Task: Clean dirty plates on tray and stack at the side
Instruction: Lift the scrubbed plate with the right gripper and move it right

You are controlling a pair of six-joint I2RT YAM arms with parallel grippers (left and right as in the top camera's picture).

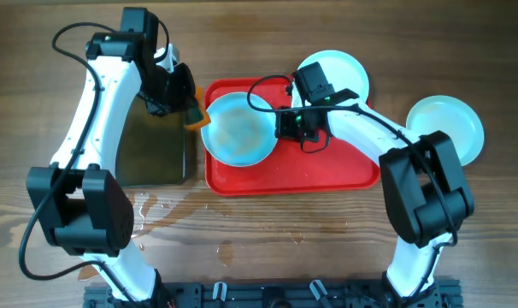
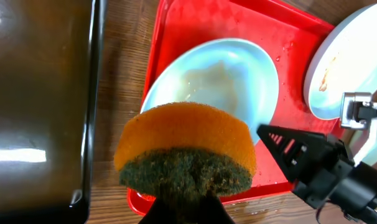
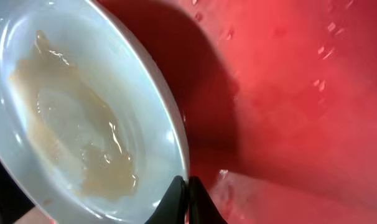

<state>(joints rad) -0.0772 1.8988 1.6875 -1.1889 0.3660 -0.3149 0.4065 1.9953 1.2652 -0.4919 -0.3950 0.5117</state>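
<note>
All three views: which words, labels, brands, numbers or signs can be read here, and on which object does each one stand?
None: no word, number or sign is readable in any view.
The red tray, the plate on the tray, the orange sponge and the black pan are plain, without print.
The left arm and the right arm show no legible label.

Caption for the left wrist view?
Left gripper holds an orange sponge near a smeared plate on the red tray; black pan alongside.
</note>
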